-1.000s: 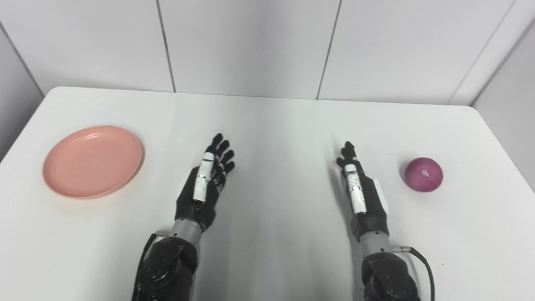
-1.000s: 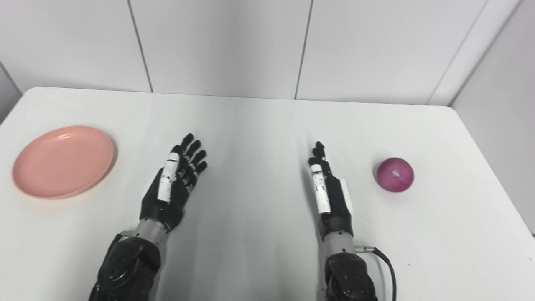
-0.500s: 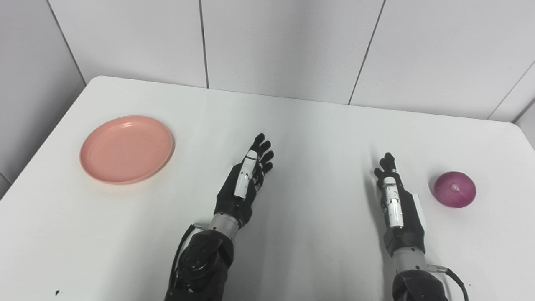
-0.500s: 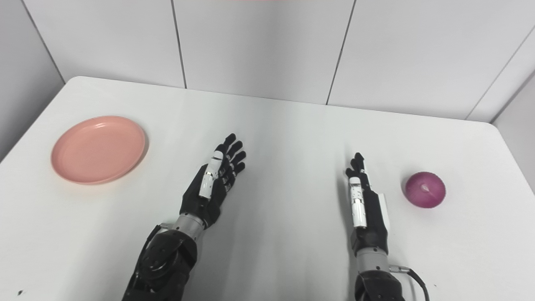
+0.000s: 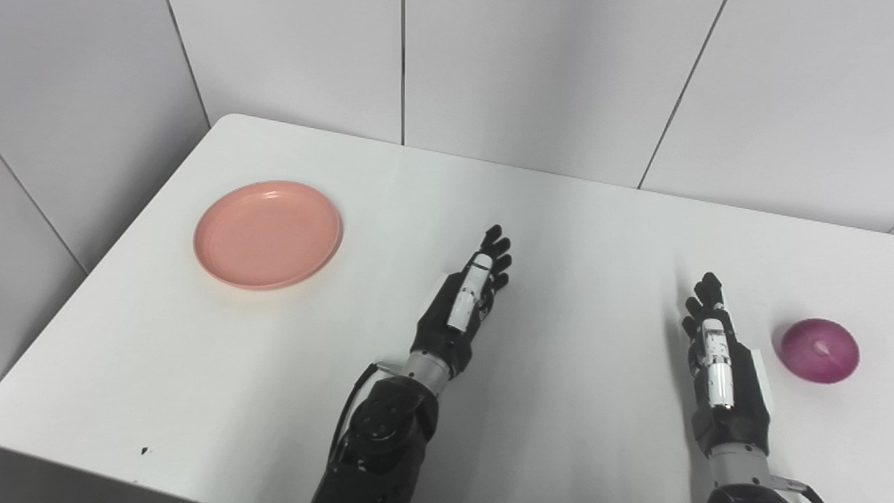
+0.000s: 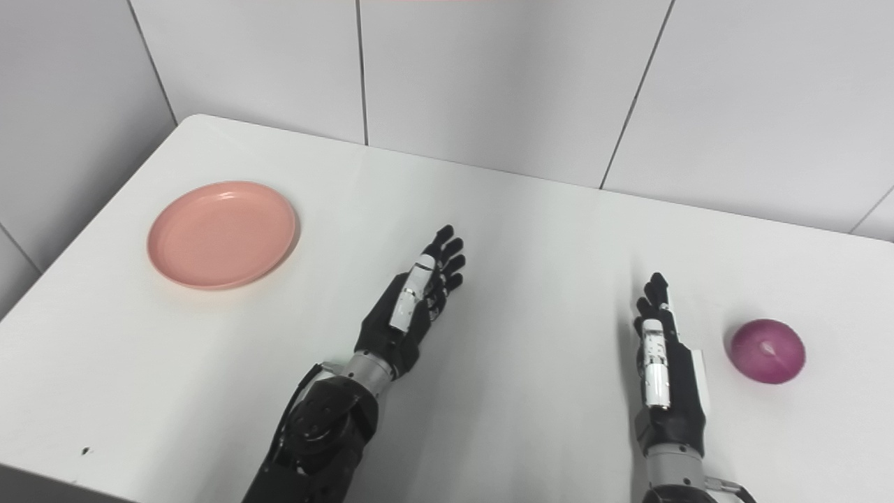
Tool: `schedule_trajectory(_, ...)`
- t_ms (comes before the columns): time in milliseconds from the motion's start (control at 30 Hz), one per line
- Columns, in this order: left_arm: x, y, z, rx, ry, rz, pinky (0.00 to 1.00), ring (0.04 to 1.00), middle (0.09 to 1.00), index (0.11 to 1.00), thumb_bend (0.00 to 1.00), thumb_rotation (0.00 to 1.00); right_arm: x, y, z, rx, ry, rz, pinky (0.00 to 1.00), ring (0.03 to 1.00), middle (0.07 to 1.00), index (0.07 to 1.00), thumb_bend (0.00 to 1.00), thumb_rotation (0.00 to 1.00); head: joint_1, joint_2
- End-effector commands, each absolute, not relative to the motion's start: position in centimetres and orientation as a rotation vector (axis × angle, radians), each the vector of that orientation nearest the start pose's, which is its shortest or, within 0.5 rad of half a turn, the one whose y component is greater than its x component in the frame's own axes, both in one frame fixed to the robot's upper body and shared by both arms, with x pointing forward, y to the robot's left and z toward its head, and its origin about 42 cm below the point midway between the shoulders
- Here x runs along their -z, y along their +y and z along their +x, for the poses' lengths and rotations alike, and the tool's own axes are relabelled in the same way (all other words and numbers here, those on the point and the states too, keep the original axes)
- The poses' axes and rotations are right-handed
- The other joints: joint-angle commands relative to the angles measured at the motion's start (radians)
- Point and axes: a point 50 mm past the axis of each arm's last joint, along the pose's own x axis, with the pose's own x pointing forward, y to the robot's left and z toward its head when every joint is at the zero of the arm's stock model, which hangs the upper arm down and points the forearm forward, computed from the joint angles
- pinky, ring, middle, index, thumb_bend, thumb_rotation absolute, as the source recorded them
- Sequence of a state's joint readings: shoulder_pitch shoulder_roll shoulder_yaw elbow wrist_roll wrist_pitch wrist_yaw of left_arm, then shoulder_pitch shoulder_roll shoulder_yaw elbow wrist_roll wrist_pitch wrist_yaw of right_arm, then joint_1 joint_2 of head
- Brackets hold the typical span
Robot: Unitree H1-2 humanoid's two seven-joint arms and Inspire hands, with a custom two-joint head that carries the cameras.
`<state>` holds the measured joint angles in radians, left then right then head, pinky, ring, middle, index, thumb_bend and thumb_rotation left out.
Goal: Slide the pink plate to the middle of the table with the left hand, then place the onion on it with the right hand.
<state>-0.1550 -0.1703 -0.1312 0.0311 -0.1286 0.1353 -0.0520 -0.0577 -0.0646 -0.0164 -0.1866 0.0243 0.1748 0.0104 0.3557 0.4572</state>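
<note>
The whole view has swung toward the left side of the table since a second ago, so the camera has turned; the plate, the onion and both hands keep the same places on the table relative to one another.

The pink plate (image 5: 267, 233) lies flat and bare near the table's (image 5: 573, 230) left edge, well apart from the left hand (image 5: 461, 307). That hand hovers low over the middle of the table, on edge with its thumb side up, its fingers (image 5: 497, 251) stretched out straight and slightly spread, pointing toward the far wall, holding nothing.

The right hand (image 6: 663, 370) is over the right part of the table, also on edge, its fingers (image 6: 653, 293) extended and close together, empty. The onion (image 6: 767, 351), round and purple, sits on the table just to the right of this hand, near it but not touching it.

A small dark speck (image 5: 144, 450) marks the tabletop near the front left edge. Behind the table stands a wall of pale grey panels (image 5: 531, 84).
</note>
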Motion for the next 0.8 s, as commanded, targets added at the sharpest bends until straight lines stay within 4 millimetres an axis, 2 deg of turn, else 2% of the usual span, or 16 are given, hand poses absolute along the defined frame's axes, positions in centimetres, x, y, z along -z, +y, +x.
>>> schedule_trajectory(0, -13.6, 7.6, 32.6, 0.276, 0.026, -0.301, 1.0, 1.0, 1.0, 0.998, 0.47, 1.0, -16.9, -23.0, 30.2, -0.022, -0.173, -0.04, 1.0, 1.0, 1.0, 1.0, 0.09, 1.0, 0.014, -0.007)
schedule_trajectory(433, -12.4, 5.9, 32.8, 0.267, 0.011, -0.313, 1.0, 0.999, 1.0, 0.996, 0.45, 1.0, -17.3, -23.0, 30.4, -0.007, -0.147, -0.022, 1.0, 1.0, 1.0, 1.0, 0.07, 1.0, 0.118, -0.08)
schedule_trajectory(767, -11.8, 5.1, 33.2, 0.273, 0.002, -0.296, 0.99, 1.0, 1.0, 0.995, 0.43, 1.0, -16.6, -23.6, 30.4, -0.003, -0.157, -0.032, 0.99, 0.969, 0.989, 0.991, 0.23, 1.0, 0.181, -0.137)
